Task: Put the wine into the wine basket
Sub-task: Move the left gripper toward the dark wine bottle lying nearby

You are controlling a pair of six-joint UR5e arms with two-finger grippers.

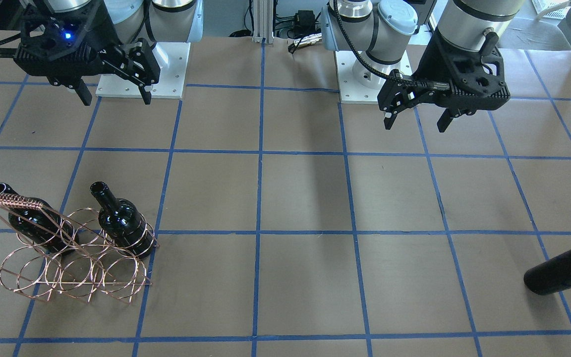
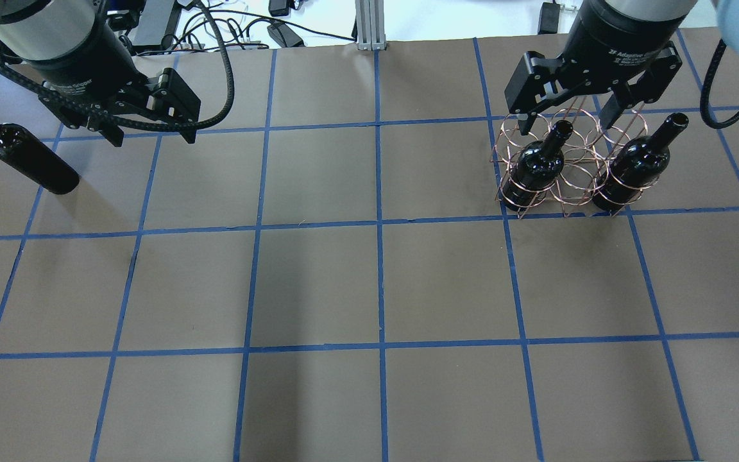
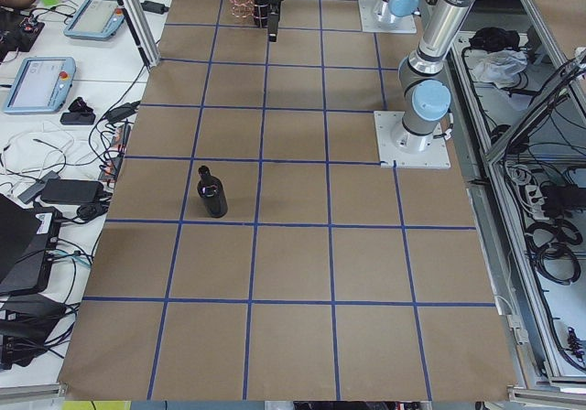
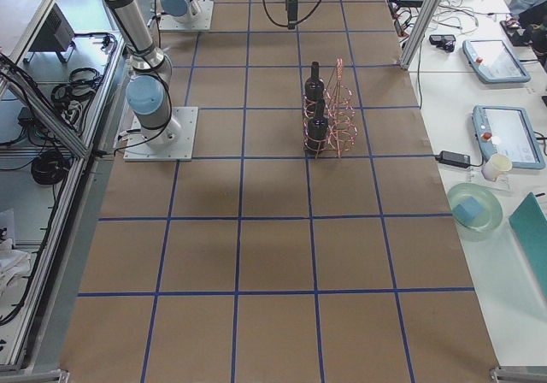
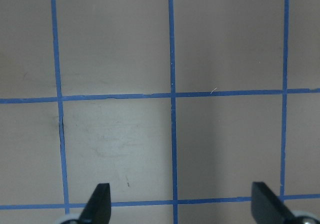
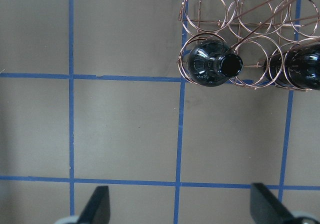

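Observation:
A glossy black wine bottle [image 2: 31, 162] stands upright and alone on the table at the robot's far left; it also shows in the front view [image 1: 563, 270] and the left side view [image 3: 213, 196]. The copper wire wine basket [image 2: 568, 192] stands at the far right, but at the far left in the front view [image 1: 75, 270]. It holds two identical bottles [image 2: 538, 165] [image 2: 634, 168] in the end rings, with the middle ring free. My left gripper [image 2: 151, 136] is open and empty, hovering high over the table, well away from the lone bottle. My right gripper [image 2: 566, 122] is open and empty above the table beside the basket [image 6: 235, 14].
The table is brown paper with a blue tape grid [image 2: 379, 224]. The two arm bases [image 1: 142, 69] [image 1: 365, 74] stand on white plates at the robot's edge. Cables and devices [image 2: 280, 29] lie beyond the far edge.

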